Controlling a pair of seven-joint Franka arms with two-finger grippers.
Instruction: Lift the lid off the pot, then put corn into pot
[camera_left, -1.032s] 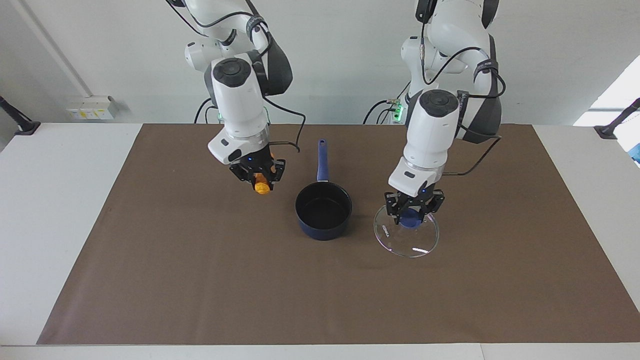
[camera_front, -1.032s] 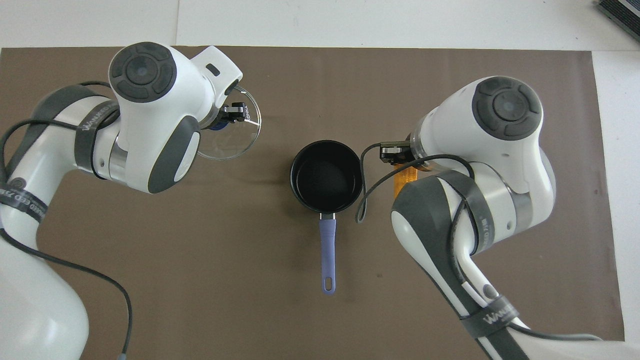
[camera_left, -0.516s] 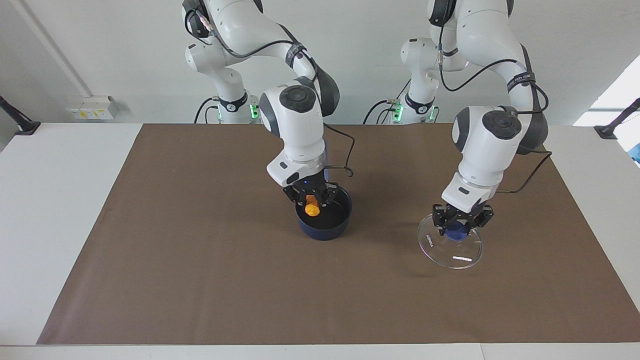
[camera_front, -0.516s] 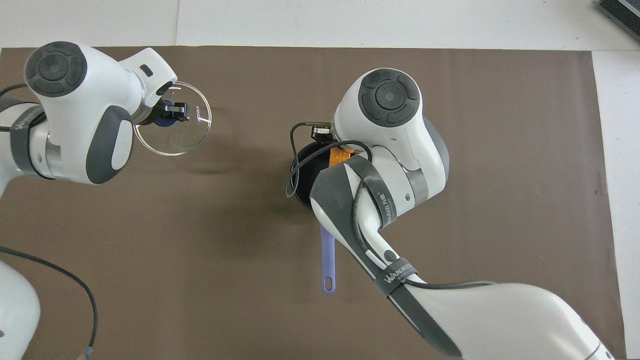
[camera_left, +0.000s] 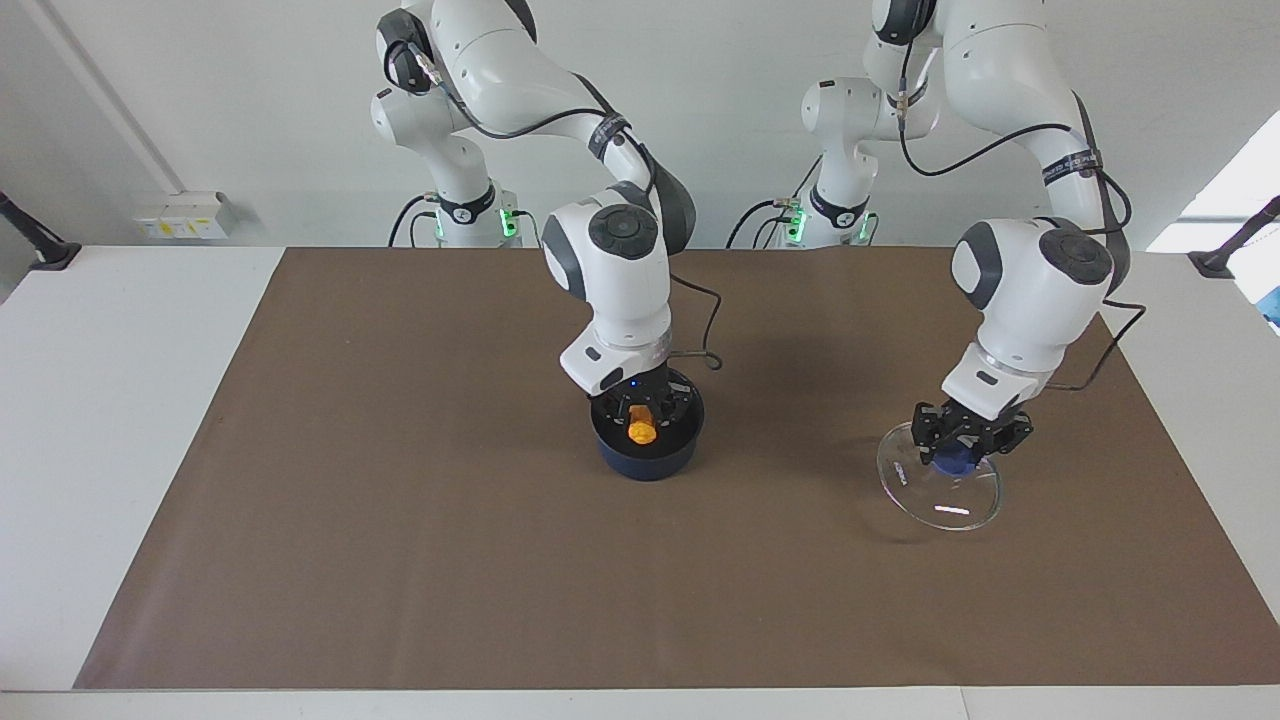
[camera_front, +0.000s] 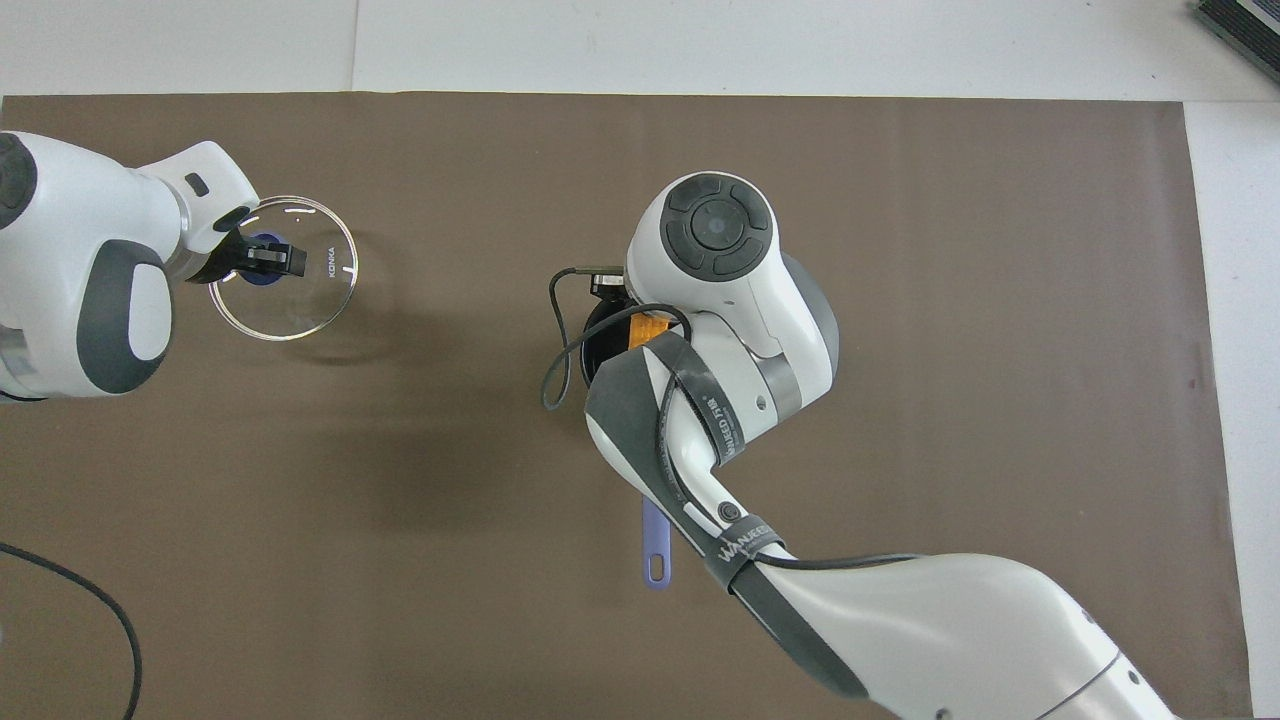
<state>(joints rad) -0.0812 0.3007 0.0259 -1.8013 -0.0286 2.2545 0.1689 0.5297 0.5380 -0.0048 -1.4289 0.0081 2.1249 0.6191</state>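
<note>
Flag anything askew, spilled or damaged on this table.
Nothing looks spilled or damaged. The lid hangs tilted rather than flat, held by its blue knob in the left tool over the mat. The right tool holds the corn down in the pot.

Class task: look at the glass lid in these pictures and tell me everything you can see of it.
The lid is a round disc of clear glass with a thin metal rim, small lettering near one edge and a blue knob at its centre. The left pincer is shut on that knob and holds the lid tilted over the brown mat, toward the left arm's end of the table. It is off the pot and well apart from it. Only the pincer touches it.
</note>
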